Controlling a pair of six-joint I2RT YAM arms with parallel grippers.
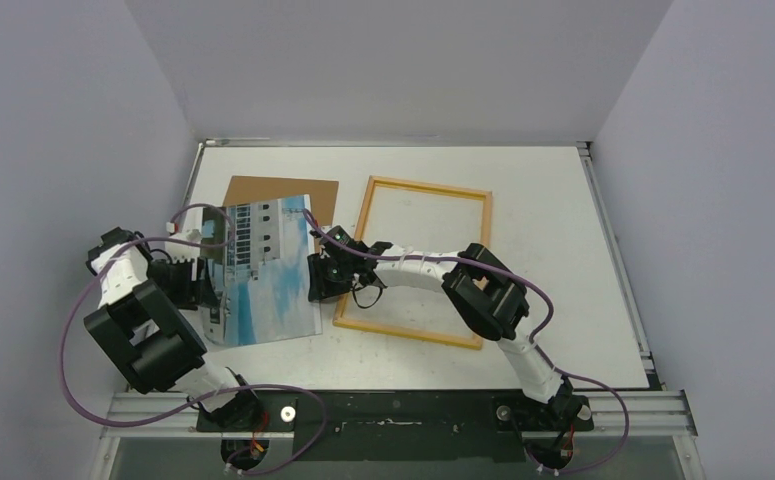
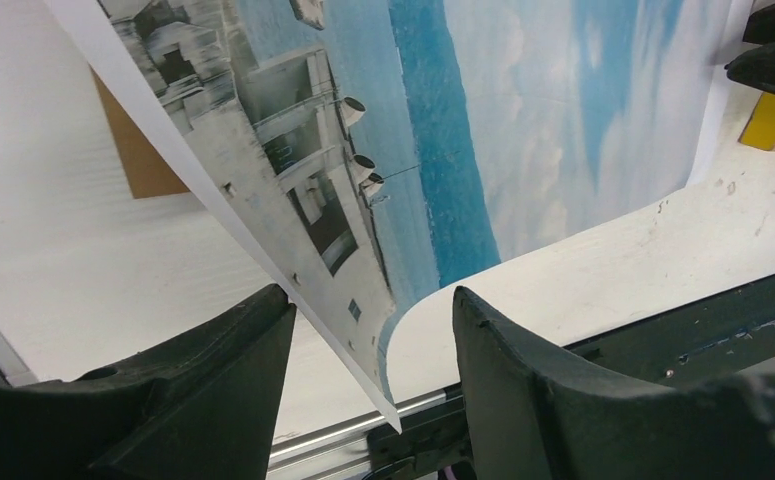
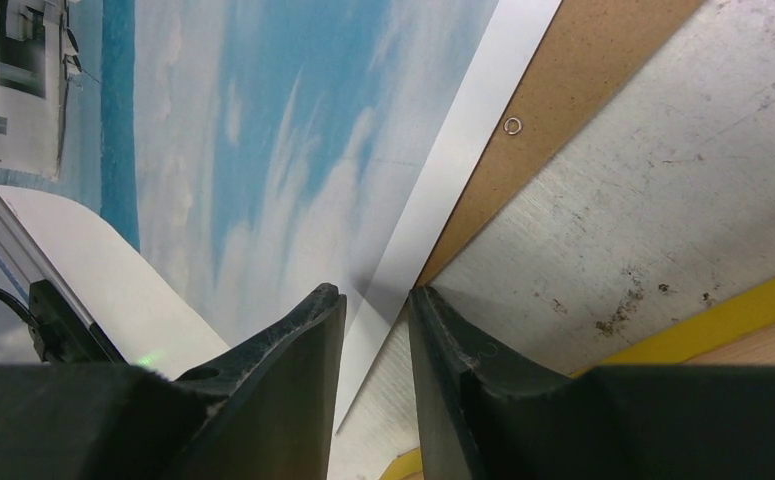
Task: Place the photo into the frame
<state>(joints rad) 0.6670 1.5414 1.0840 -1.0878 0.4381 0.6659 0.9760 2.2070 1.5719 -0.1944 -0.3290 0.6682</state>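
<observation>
The large paper print of a white building and blue sky (image 1: 263,270) lies bowed just left of the thin yellow rectangular frame (image 1: 428,187), its far end over a brown fibreboard panel (image 1: 273,190). The left gripper (image 2: 368,300) stands open astride the print's raised left edge. The right gripper (image 3: 375,295) is nearly closed about the right border; I cannot tell whether it pinches.

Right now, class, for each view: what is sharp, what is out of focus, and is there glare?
Top external: even light, no glare, everything sharp. Left wrist: the black left end effector is soft, the paper building-and-sky print crisp. Right wrist: right end effector and brown fibreboard panel sharp.
</observation>
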